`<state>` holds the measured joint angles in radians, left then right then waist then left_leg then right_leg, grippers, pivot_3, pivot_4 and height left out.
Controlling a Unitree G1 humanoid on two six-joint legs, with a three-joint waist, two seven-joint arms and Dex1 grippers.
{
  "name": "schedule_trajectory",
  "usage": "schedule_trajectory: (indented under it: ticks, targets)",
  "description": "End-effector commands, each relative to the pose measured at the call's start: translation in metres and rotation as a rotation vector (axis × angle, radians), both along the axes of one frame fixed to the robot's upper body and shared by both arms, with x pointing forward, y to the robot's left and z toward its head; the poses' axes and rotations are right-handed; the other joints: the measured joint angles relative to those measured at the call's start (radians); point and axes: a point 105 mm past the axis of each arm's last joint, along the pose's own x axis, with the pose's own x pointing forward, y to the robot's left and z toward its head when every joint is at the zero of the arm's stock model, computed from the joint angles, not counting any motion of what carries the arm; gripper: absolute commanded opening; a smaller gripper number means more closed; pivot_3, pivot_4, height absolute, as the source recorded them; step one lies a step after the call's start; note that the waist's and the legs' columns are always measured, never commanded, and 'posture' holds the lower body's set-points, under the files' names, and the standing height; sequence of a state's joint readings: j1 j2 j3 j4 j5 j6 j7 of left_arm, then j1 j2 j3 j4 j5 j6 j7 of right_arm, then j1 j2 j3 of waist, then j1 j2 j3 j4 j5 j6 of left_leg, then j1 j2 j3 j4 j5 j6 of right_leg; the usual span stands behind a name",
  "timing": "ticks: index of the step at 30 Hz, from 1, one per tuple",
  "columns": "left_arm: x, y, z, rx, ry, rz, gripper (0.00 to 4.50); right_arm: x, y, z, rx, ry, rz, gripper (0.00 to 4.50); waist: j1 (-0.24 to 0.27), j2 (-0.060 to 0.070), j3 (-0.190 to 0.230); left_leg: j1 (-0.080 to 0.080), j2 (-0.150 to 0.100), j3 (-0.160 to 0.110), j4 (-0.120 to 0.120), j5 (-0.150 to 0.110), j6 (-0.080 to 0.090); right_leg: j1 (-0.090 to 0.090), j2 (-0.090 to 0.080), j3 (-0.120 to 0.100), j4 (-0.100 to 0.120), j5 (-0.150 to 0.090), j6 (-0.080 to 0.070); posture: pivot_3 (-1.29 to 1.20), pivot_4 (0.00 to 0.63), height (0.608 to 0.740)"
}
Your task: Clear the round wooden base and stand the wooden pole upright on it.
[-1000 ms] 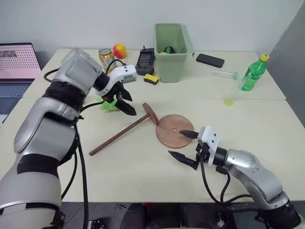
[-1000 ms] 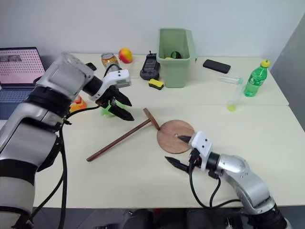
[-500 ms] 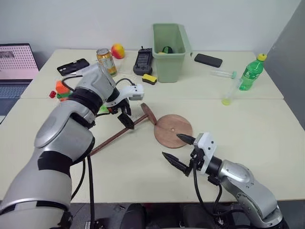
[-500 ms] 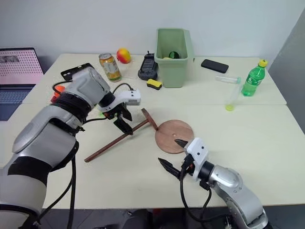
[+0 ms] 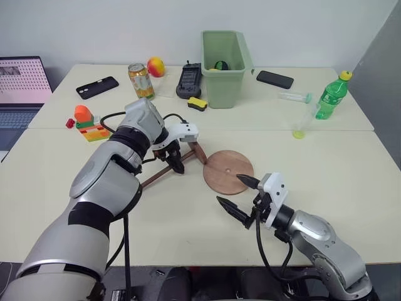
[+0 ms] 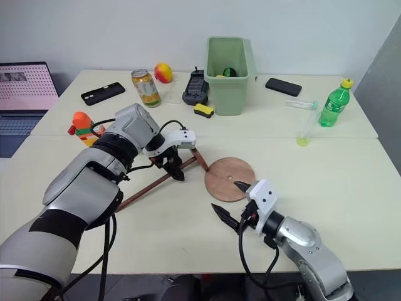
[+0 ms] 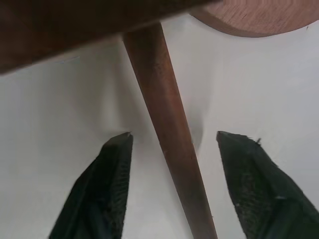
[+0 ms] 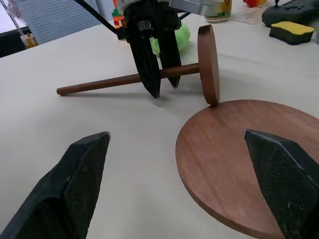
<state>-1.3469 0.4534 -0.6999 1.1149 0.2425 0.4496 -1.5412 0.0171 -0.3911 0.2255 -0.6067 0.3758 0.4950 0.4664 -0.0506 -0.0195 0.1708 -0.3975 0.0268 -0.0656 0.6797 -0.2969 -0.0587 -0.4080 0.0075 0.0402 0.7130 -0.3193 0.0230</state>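
- The long thin dark-brown wooden pole [image 5: 164,172] is lying flat on the cream bench [image 5: 188,219], its small disc cap [image 5: 198,152] standing on edge just beside the flat reddish-brown round wooden base [image 5: 229,172], at about the base's 10 o'clock.
- Left claw [image 5: 175,164] points down over the pole, fingers [image 7: 112,169] apart on either side of the rod, not clamped on it.
- Right claw [image 5: 237,195] sits at the base's 6 o'clock, wide apart, holding nothing.

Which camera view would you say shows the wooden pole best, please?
The right wrist view: the whole wooden pole lies side-on, with its end cap beside the round wooden base and the left gripper straddling it. Head views hide part behind the arm; the left wrist view shows a short stretch.
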Motion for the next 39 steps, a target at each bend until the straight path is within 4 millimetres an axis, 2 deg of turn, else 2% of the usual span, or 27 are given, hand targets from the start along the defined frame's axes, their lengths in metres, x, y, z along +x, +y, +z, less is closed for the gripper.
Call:
schedule_trajectory:
  ticks: [1, 2, 5, 8, 13, 17, 19, 21, 23, 25, 30, 35, 37, 39]
  targets:
    - [0.002, 0.003, 0.004, -0.012, -0.017, 0.007, 1.75, -0.001, 0.001, 0.017, 0.015, -0.052, 0.022, 4.5, 0.0, 0.0, 0.0, 0.0, 0.0, 0.0, 0.0, 0.0, 0.0, 0.0, 0.0, 0.0, 0.0, 0.0, 0.0, 0.0, 0.15, 0.74]
    - [0.002, 0.002, 0.004, -0.014, -0.019, 0.01, 1.45, -0.001, 0.0, 0.017, 0.015, -0.052, 0.023, 4.5, 0.0, 0.0, 0.0, 0.0, 0.0, 0.0, 0.0, 0.0, 0.0, 0.0, 0.0, 0.0, 0.0, 0.0, 0.0, 0.0, 0.15, 0.74]
    - [0.003, 0.0, 0.005, -0.039, -0.024, 0.03, 1.02, 0.001, -0.001, 0.02, 0.008, -0.055, 0.03, 4.5, 0.0, 0.0, 0.0, 0.0, 0.0, 0.0, 0.0, 0.0, 0.0, 0.0, 0.0, 0.0, 0.0, 0.0, 0.0, 0.0, 0.15, 0.74]
    - [0.003, -0.002, 0.006, -0.062, -0.023, 0.043, 0.42, 0.002, -0.002, 0.022, 0.005, -0.055, 0.037, 4.5, 0.0, 0.0, 0.0, 0.0, 0.0, 0.0, 0.0, 0.0, 0.0, 0.0, 0.0, 0.0, 0.0, 0.0, 0.0, 0.0, 0.15, 0.74]
    - [0.001, -0.009, 0.016, -0.125, -0.012, 0.043, 0.28, 0.003, -0.003, 0.025, -0.004, -0.056, 0.055, 4.5, 0.0, 0.0, 0.0, 0.0, 0.0, 0.0, 0.0, 0.0, 0.0, 0.0, 0.0, 0.0, 0.0, 0.0, 0.0, 0.0, 0.15, 0.74]
    - [0.003, -0.031, 0.082, -0.47, -0.098, 0.012, 0.28, 0.002, -0.014, 0.043, -0.01, -0.093, 0.061, 4.5, 0.001, 0.0, 0.0, -0.001, 0.0, 0.0, 0.0, 0.0, 0.0, 0.0, -0.001, 0.0, 0.001, 0.0, 0.0, 0.0, 0.15, 0.74]
    - [0.006, -0.04, 0.114, -0.676, -0.199, 0.002, 0.28, 0.0, -0.022, 0.052, -0.012, -0.106, 0.062, 4.5, 0.002, 0.0, 0.0, -0.001, 0.0, -0.001, 0.001, 0.0, 0.0, 0.0, -0.001, -0.001, 0.001, 0.0, 0.0, 0.0, 0.15, 0.74]
    - [0.012, -0.049, 0.149, -0.913, -0.379, -0.002, 0.28, -0.002, -0.029, 0.06, -0.014, -0.116, 0.054, 4.5, 0.003, 0.0, 0.0, -0.001, 0.0, -0.001, 0.001, 0.0, 0.0, 0.0, -0.001, -0.001, 0.0, 0.0, 0.0, 0.0, 0.15, 0.74]
    - [0.02, -0.05, 0.176, -1.085, -0.577, 0.069, 0.28, -0.002, -0.037, 0.067, -0.017, -0.126, 0.032, 4.5, 0.006, 0.0, 0.0, -0.001, 0.001, -0.004, 0.001, 0.0, 0.0, 0.001, -0.004, 0.001, 0.0, 0.0, 0.0, 0.0, 0.15, 0.74]
    - [0.014, -0.057, 0.187, -1.203, -0.616, 0.088, 0.28, -0.001, -0.044, 0.073, -0.015, -0.135, 0.002, 4.5, 0.011, 0.0, 0.0, 0.0, 0.002, -0.007, 0.001, 0.0, 0.0, 0.002, -0.009, 0.001, 0.001, 0.0, 0.0, 0.0, 0.15, 0.74]
    - [-0.016, -0.085, 0.182, -1.55, -0.587, 0.094, 0.28, 0.004, -0.055, 0.071, -0.069, -0.181, -0.084, 4.5, 0.019, 0.001, -0.001, 0.0, 0.001, -0.007, 0.002, 0.001, -0.001, 0.002, -0.009, 0.001, 0.002, 0.0, 0.0, 0.0, 0.15, 0.74]
    - [-0.04, -0.117, 0.136, -1.574, -0.644, 0.042, 0.28, 0.004, -0.061, 0.064, -0.037, -0.169, -0.167, 4.5, 0.023, 0.0, -0.002, 0.0, 0.0, -0.004, 0.003, 0.002, -0.004, 0.003, -0.01, 0.002, 0.003, 0.0, 0.0, 0.0, 0.15, 0.74]
    - [-0.04, -0.125, 0.119, -1.551, -0.656, 0.057, 0.28, 0.004, -0.064, 0.062, -0.039, -0.167, -0.193, 4.5, 0.023, 0.0, -0.002, 0.0, -0.001, -0.001, 0.003, 0.003, -0.004, 0.003, -0.009, 0.003, 0.003, 0.0, 0.0, 0.0, 0.15, 0.74]
    - [-0.04, -0.131, 0.111, -1.525, -0.669, 0.048, 0.28, 0.004, -0.065, 0.061, -0.038, -0.168, -0.205, 4.5, 0.023, 0.0, -0.002, 0.002, -0.002, -0.001, 0.003, 0.001, 0.0, 0.004, -0.009, 0.003, 0.004, 0.0, 0.0, 0.0, 0.15, 0.74]
